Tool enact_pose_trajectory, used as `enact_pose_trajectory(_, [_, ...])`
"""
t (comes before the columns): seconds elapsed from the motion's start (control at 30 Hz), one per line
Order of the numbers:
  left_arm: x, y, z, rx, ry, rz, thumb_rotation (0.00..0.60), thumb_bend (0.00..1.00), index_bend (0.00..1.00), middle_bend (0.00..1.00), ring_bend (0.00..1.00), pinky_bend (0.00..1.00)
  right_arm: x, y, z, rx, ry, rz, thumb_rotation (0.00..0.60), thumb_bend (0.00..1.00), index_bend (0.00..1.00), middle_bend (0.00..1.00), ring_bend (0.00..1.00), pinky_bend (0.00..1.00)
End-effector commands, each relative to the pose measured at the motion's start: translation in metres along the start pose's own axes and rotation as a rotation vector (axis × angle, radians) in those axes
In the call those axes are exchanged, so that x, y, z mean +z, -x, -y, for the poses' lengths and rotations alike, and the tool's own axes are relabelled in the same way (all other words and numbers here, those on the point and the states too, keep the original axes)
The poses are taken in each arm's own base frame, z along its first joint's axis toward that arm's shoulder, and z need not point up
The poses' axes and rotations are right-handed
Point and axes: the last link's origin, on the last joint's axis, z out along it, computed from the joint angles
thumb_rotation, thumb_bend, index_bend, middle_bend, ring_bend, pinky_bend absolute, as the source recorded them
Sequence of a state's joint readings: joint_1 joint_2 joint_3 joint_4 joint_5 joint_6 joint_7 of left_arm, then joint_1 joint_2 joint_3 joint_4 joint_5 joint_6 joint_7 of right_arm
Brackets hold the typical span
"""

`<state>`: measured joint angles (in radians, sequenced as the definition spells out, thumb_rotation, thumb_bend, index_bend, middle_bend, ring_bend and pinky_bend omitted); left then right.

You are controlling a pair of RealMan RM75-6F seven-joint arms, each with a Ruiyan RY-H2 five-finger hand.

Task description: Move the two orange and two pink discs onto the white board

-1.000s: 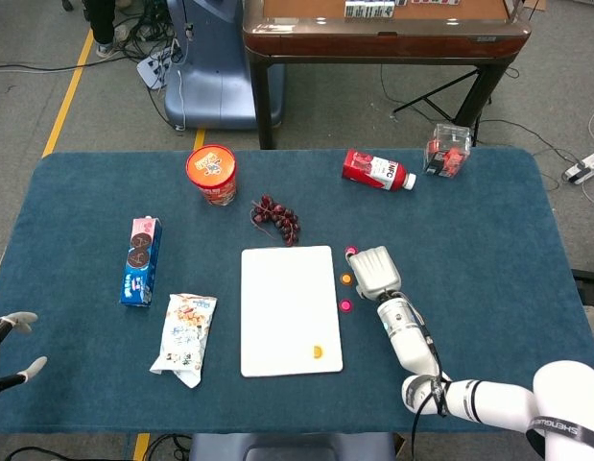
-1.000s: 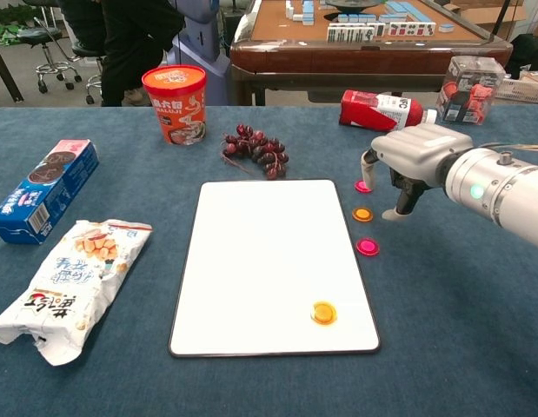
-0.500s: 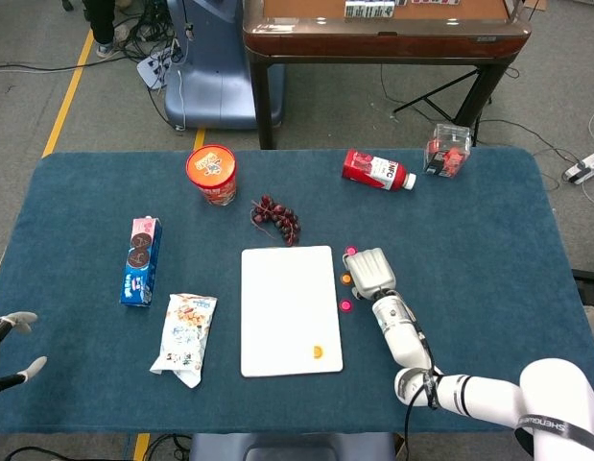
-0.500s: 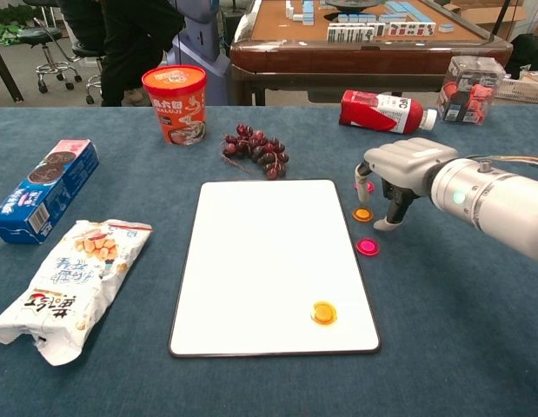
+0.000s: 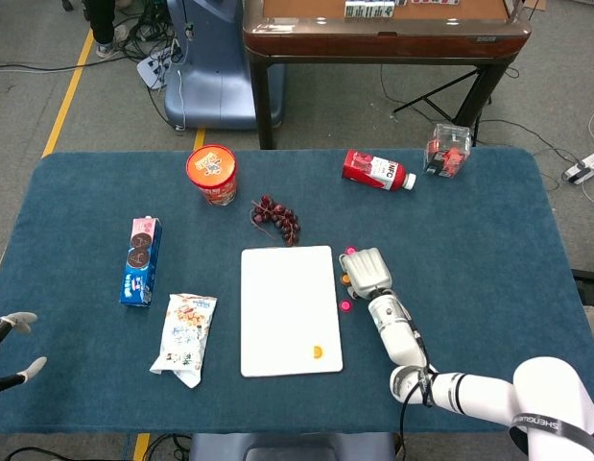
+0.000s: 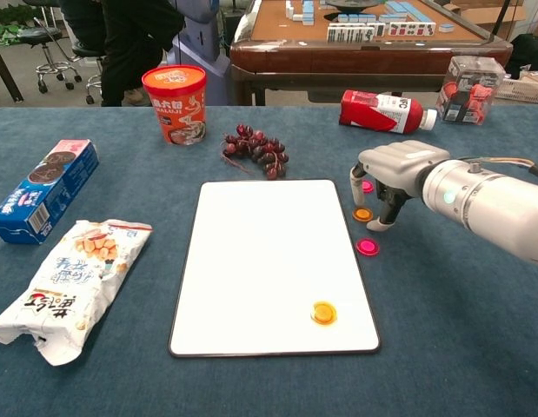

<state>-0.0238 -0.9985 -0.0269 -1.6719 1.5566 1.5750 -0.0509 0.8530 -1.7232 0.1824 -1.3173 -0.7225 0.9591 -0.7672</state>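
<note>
Two orange discs are counted: one on the white board [image 6: 273, 261] (long axis running away from the robot), one [image 6: 362, 214] beside it. Two pink discs [image 6: 368, 247] are seen off it. Right hand [image 6: 386, 178] held empty, fingers spread, over the orange one.

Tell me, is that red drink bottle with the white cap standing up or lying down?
Lying down: the red drink bottle rests on its side, cap pointing right.

The blue table [image 6: 477, 347] carries the white board [image 6: 269, 261], grapes [image 6: 258, 148], snacks and loose discs [image 6: 368, 247].
</note>
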Motion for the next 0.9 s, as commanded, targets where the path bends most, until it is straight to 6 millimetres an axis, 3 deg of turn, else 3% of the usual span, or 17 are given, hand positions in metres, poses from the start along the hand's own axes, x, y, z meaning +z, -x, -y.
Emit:
enact_pose_trajectory(0.03, [-0.0001,0.0001,-0.0003,0.0,0.001,0.0,0.6,0.07,0.42,0.47,0.38,0.56,0.0009,-0.0008,0.0007,0.005,0.002,0.001,0.6,0.22,0.44,1.0,1.0,1.0])
enact_pose_trajectory(0.9, [-0.0011,-0.0002,-0.0021,0.001,0.009,-0.001,0.6,0.07,0.42,0.47,0.38,0.56,0.0071,-0.0018,0.0014,0.03,0.053,0.041,0.6,0.25,0.45,1.0,1.0,1.0])
